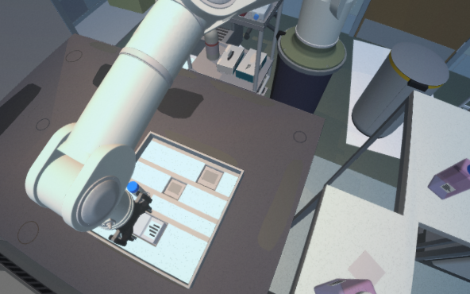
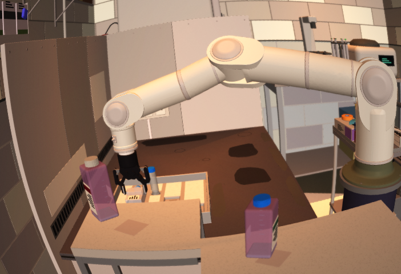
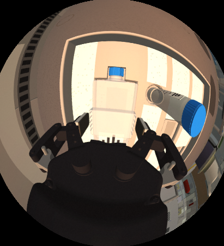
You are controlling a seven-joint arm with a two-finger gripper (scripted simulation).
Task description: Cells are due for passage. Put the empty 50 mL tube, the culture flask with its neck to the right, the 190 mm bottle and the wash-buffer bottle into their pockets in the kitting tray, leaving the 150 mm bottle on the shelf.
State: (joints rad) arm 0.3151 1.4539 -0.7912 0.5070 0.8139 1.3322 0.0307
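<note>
The culture flask lies flat in the kitting tray, partly hidden by my arm in the side camera, where only its labelled end shows. It is clear, with a blue cap on its neck. My gripper hangs straight over the flask, open and holding nothing. The 50 mL tube with a blue cap stands upright in the tray beside the flask. A pink bottle with a beige cap stands on the low shelf in front of the tray. A pink bottle with a blue cap stands on the shelf to its right.
Behind the tray the dark table runs back to a panel wall. Two square pockets in the tray's middle strips hold nothing. The shelf boards stand between the tray and the second side camera. A cart stands by the arm's base.
</note>
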